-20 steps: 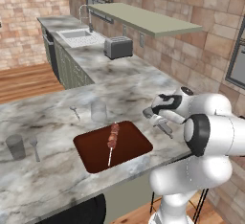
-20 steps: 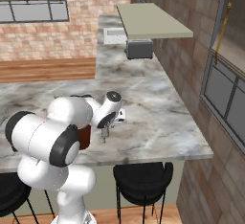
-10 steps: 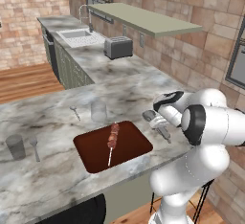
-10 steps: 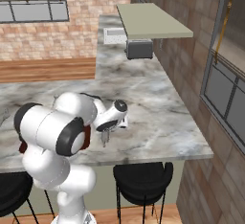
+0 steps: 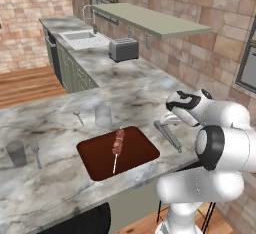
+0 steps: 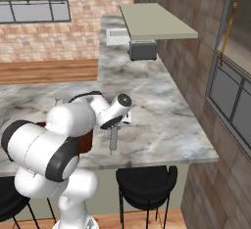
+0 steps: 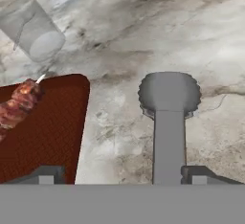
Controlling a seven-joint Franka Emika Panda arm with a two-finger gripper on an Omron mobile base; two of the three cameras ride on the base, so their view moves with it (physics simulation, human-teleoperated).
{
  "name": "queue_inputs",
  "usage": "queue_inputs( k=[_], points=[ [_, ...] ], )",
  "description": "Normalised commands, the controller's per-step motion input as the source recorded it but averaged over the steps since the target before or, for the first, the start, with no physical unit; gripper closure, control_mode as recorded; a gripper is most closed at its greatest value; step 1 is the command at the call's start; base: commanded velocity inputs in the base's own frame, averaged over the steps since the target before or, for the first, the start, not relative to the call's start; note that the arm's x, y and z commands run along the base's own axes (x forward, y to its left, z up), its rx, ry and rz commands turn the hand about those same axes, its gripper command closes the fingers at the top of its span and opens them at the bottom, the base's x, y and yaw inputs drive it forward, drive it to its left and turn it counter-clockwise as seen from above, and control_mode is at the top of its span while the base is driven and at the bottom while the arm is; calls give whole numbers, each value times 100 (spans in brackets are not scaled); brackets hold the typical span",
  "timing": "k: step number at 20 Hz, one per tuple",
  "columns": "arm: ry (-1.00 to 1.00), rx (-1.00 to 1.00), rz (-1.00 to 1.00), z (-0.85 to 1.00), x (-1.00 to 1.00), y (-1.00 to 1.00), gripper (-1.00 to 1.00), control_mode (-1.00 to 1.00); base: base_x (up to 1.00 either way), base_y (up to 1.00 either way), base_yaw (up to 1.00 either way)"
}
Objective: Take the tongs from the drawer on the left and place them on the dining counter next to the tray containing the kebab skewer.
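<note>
We see the long slim grey metal tongs (image 5: 168, 134) lying flat on the broad grey-white marble-veined counter (image 5: 125, 93), just beside the right short side of the dark reddish-brown shallow rectangular tray (image 5: 131, 154), apart from it. From the hand camera the tongs' scalloped round tip (image 7: 169, 94) rests on the marble, with a strip of bare counter between it and the tray edge (image 7: 52, 137).

The thin pale kebab skewer with reddish-brown meat chunks (image 5: 118, 145) lies inside the tray. A clear glass (image 5: 103, 115) stands just behind the tray; a small grey fork (image 5: 78, 117) lies near it.

The claw (image 7: 123, 173) is spread wide, one dark fingertip on each side of the tongs' arm, not touching it.

Compared with a second ago, the claw has let go: in both base views the tongs are no longer held at the hand but lie down on the counter, and the arm's wrist (image 5: 187, 105) has pulled back and up above them. In the right base view the tongs (image 6: 113, 138) lie just below the white hand. Tray, skewer and glass are unchanged.
</note>
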Motion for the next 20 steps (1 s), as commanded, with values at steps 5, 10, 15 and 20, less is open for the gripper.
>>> queue_inputs(
  k=[5, 10, 15, 20],
  points=[
    [-5, 12, -9, 99, -53, 10, -100, -100, 0, 0, 0],
    [-24, 3, -4, 83, -100, 20, -100, -100, 0, 0, 0],
    [-28, -9, 0, 16, -100, 54, -100, -100, 0, 0, 0],
    [-24, -23, 0, -17, -100, 44, -100, -100, 0, 0, 0]
  ],
)
